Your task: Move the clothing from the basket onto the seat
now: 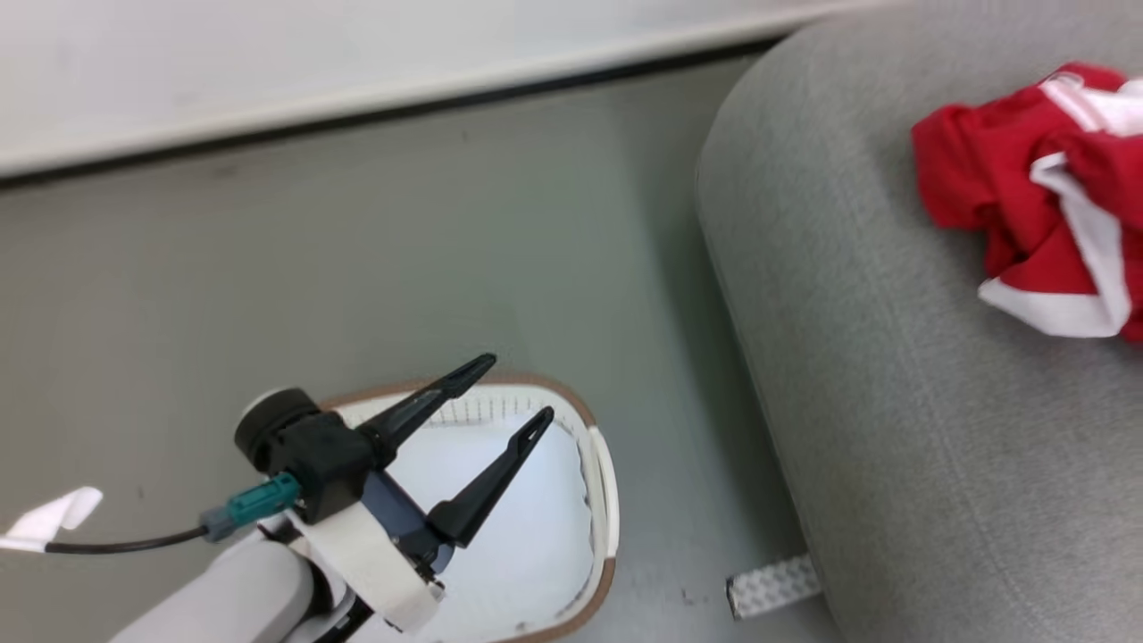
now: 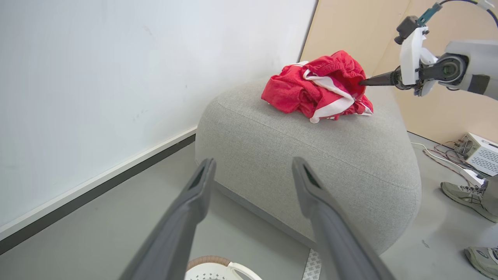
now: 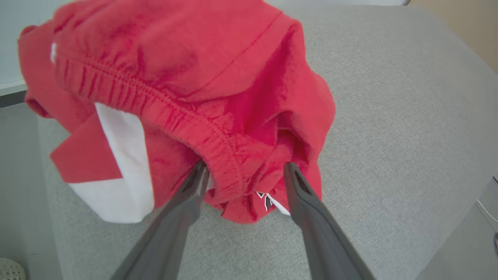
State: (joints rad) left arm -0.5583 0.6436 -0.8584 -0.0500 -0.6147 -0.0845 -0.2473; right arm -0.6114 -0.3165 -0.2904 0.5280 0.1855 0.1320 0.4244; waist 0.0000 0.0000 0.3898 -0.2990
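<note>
The red clothing [image 1: 1027, 196] with white bands lies crumpled on top of the light grey seat [image 1: 893, 402], at the upper right of the head view. My right gripper [image 3: 244, 167] is open, its two fingers straddling a gathered red fold of the clothing [image 3: 194, 70] on the seat [image 3: 389, 97]. The left wrist view shows that gripper [image 2: 363, 82] touching the pile [image 2: 319, 85] from the right. My left gripper [image 1: 516, 388] hangs open and holds nothing above the white basket [image 1: 607, 482], whose inside shows a pale bottom. The basket's brown rim [image 2: 210, 259] sits just below the left fingers [image 2: 198, 194].
A white wall with a dark baseboard [image 1: 357, 112] runs behind the grey floor. A strip of tape [image 1: 772, 585] lies by the seat's base. A person's shoes [image 2: 463, 194] and a white box with cables [image 2: 480, 153] stand right of the seat [image 2: 311, 155].
</note>
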